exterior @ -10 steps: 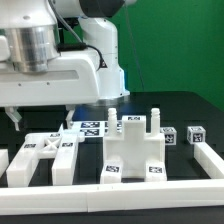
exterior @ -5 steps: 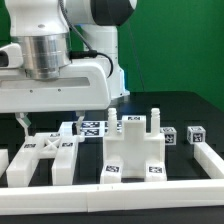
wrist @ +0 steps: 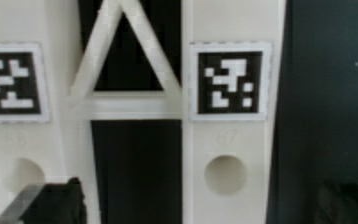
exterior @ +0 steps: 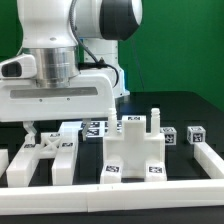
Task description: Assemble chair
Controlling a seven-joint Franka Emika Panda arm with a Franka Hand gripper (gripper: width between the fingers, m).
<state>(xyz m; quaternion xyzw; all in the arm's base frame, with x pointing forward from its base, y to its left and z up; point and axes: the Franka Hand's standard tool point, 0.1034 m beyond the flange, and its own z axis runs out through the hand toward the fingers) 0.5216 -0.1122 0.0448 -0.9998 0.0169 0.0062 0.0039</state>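
We see the claw (wrist: 197, 203) released: its dark fingertips (wrist: 51, 203) stand wide apart over a flat slotted panel (exterior: 45, 152) of the chair and clasp nothing. Whether they touch it we cannot tell. In the exterior view that panel lies on the black table (exterior: 190, 110) at about eight o'clock, under the big arm (exterior: 70, 60). A blocky chair part (exterior: 135, 152) stands at about five o'clock, an upright peg (exterior: 155, 118) showing above it. Small cubes (exterior: 170, 135) sit near it toward three o'clock. A white rail (exterior: 130, 186) runs along six o'clock.
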